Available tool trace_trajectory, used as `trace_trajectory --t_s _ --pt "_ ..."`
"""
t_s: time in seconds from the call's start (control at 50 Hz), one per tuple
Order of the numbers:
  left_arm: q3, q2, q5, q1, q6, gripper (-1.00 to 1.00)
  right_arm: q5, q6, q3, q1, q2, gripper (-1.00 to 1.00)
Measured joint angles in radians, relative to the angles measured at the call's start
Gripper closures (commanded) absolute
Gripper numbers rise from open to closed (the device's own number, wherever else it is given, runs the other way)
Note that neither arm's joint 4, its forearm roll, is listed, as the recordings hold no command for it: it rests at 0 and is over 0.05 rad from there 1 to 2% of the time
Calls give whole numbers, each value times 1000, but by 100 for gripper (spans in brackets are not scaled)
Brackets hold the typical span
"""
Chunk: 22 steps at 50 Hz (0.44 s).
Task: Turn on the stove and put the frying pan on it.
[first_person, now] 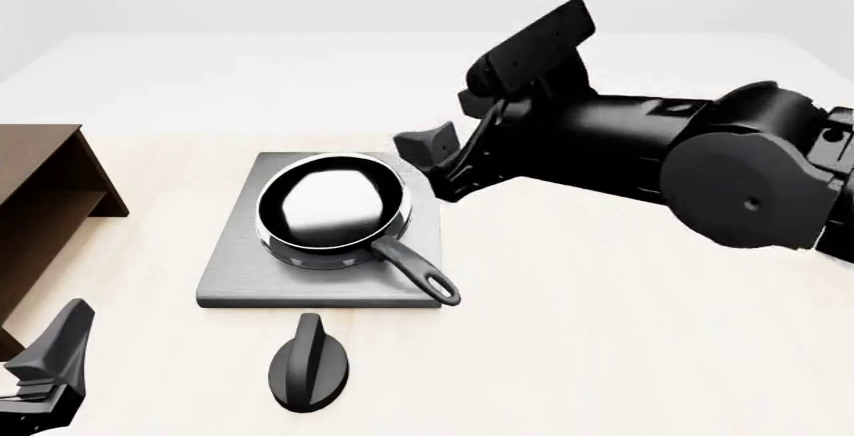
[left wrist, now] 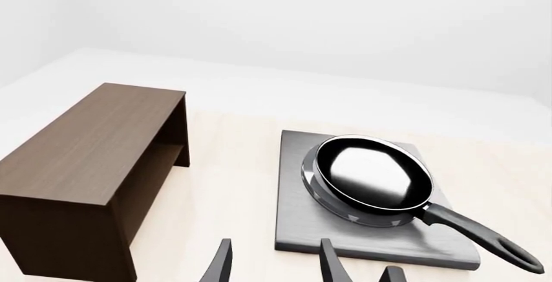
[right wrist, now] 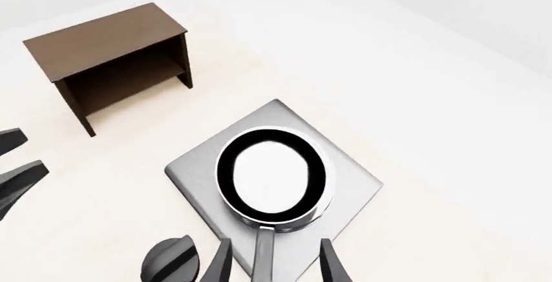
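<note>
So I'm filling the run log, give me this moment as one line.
frying pan: on stove burner | knob: untouched | left gripper: open, low | right gripper: open, above handle

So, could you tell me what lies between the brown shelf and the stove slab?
Nothing: only bare light table separates the shelf from the stove, which carries the frying pan. The left wrist view shows that strip most clearly.

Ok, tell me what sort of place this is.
Likely a simulated kitchen mock-up on a tabletop: a frying pan sits on a one-burner stove, its knob lies in front, and a brown wooden shelf stands beside it.
</note>
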Motion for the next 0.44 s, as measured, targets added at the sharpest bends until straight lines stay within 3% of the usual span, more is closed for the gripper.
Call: trace_trajectory --t_s 0.14,0.36,0.44 --pt "3 0 -4 3 1 -100 59 -29 53 -33 -239 -100" --pt "-16 0 -25 25 30 -100 41 -44 421 -264 -830 -100" --pt "-20 0 -31 32 40 -100 -11 -64 568 -360 -987 -100"
